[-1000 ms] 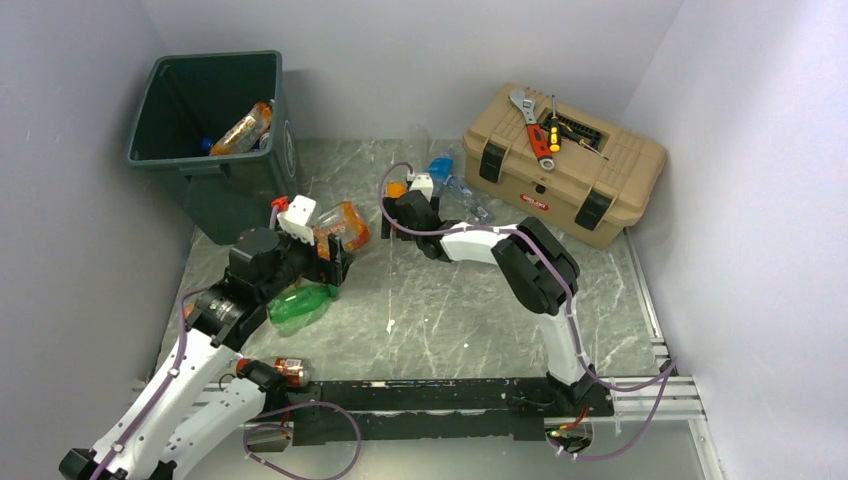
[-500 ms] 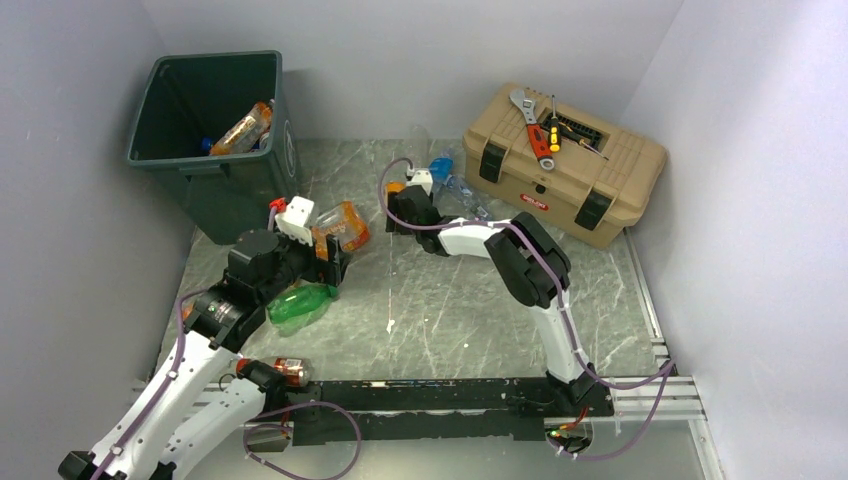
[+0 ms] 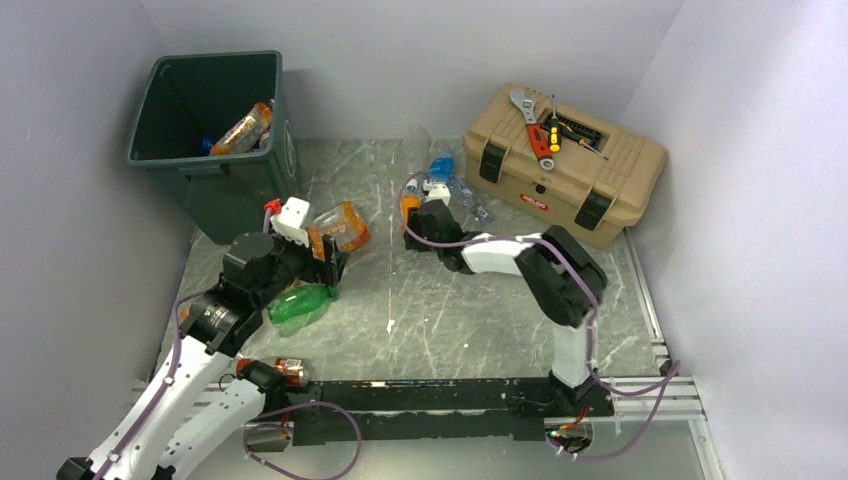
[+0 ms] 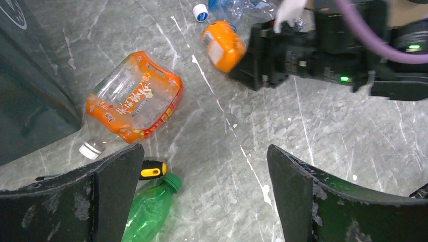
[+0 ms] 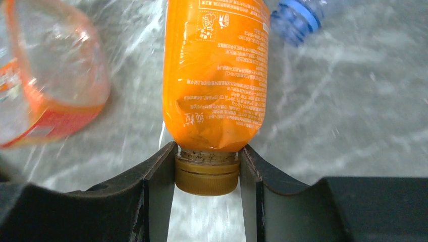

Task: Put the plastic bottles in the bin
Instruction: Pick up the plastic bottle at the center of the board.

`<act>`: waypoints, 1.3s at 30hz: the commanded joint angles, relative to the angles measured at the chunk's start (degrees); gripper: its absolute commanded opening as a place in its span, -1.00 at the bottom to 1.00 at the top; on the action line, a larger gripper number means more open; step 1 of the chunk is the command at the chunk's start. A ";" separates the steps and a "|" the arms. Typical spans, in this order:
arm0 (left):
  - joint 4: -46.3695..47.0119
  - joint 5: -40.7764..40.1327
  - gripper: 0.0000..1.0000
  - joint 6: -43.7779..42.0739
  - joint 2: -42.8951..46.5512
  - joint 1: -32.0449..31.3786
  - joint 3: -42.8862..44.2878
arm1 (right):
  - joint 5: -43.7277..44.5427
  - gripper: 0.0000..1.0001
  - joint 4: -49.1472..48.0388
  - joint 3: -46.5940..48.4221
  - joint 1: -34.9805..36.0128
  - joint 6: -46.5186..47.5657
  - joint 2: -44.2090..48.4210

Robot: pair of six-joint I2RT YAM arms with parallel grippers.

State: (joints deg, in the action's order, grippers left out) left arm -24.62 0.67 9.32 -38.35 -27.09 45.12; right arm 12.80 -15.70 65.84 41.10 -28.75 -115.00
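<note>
Now, with right claw (image 5: pixel 207 161) clamped on the orange bottle (image 5: pixel 214 75) by its cap (image 5: pixel 207 177) (left claw (image 4: pixel 204 156) wide apart, empty), lift clear of the table (image 3: pixel 450 330) before swinging toward the bin (image 3: pixel 200 165) at ten o'clock.

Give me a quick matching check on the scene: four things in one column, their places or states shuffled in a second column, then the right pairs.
Things:
1. orange bottle
2. clear bottle with the orange label
3. wrench
4. left pincer

Places or states:
A. resting on the toolbox lid
B. open, holding nothing
C. gripped at its cap by the right pincer
D. lying on the table near the bin

Pairs: 1-C; 2-D; 3-A; 4-B
</note>
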 commanded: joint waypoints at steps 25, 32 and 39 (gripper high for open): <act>14.45 32.65 0.99 -35.26 2.00 -7.25 -3.96 | -39.68 -1.00 69.02 1.42 1.86 13.12 55.57; 3.62 20.95 0.99 -58.00 -5.27 -20.04 3.81 | -41.30 -1.00 72.90 4.77 1.87 16.61 53.41; 0.71 9.21 0.99 -67.19 -12.85 -34.49 6.65 | -46.00 -1.00 69.91 6.15 1.88 16.42 51.16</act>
State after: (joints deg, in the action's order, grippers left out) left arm -21.08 18.76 -47.92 -48.56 -54.72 50.13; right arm -29.10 55.53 68.86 42.85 -13.47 -63.33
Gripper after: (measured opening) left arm 0.995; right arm 0.475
